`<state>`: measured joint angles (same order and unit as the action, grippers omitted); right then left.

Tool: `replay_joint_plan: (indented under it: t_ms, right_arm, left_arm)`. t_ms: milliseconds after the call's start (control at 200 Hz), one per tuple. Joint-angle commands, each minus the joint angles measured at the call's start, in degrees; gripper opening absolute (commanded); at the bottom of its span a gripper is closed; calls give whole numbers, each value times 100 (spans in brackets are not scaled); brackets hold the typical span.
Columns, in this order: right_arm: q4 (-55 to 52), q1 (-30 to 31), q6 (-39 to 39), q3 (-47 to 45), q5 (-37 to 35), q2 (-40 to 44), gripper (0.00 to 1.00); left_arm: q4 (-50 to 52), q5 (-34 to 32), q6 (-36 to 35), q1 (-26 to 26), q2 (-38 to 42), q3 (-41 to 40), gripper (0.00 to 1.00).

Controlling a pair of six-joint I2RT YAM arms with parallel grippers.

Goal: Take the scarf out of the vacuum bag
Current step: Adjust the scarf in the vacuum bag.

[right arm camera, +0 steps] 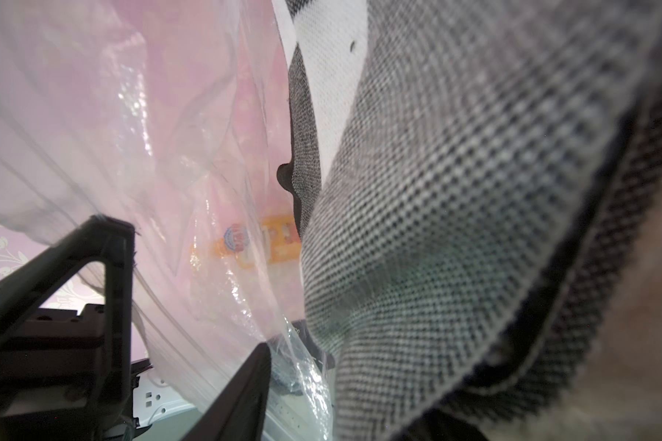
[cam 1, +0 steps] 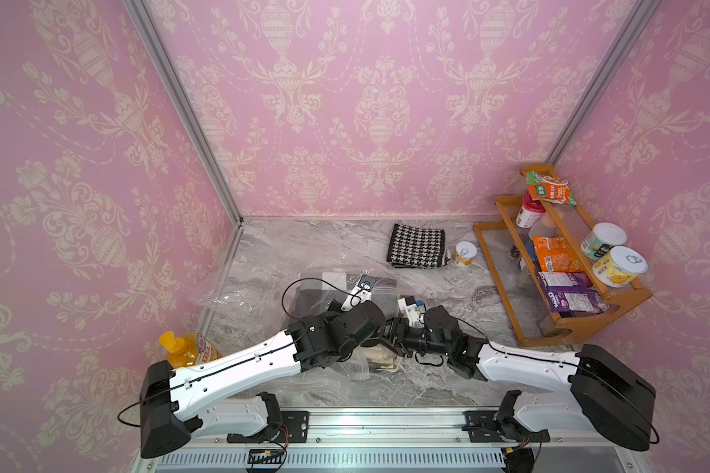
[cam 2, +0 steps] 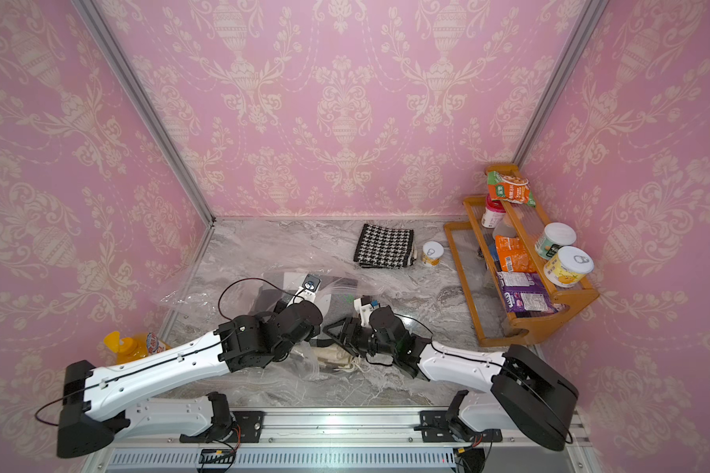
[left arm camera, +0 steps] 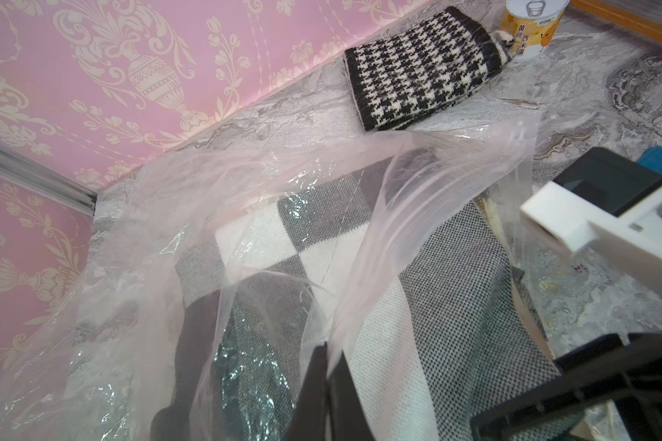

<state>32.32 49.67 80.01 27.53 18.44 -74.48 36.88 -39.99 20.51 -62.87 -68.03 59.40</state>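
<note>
The vacuum bag lies crumpled on the marble table, left of centre. Inside it lies a grey, white and black checked scarf. My left gripper is shut on a strip of the bag's film and holds it up at the mouth. My right gripper sits at the bag's mouth. A fold of the scarf lies against its one visible finger and hides the other.
A folded houndstooth scarf lies outside the bag at the back, next to a can. A wooden rack of cans and packets stands at the right. An orange bottle is at the front left. A cream fringed cloth lies under the wrists.
</note>
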Motion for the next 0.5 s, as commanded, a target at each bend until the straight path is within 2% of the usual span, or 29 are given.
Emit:
replay_joint_plan:
  t_ms: [0, 160, 345, 495]
  right_arm:
    - [15, -45, -106, 323, -13, 14, 50]
    - [-252, -41, -240, 603, 116, 267, 49]
    - [-551, -54, -313, 508, 29, 310, 59]
    - [-138, -66, -111, 216, 24, -60, 65]
  left_arm:
    - [-54, -60, -21, -48, -17, 1, 0]
    - [-47, -54, 3, -45, -13, -14, 0]
    - [-97, -49, 10, -48, -4, -47, 0]
    - [-115, -35, -7, -48, -43, -27, 0]
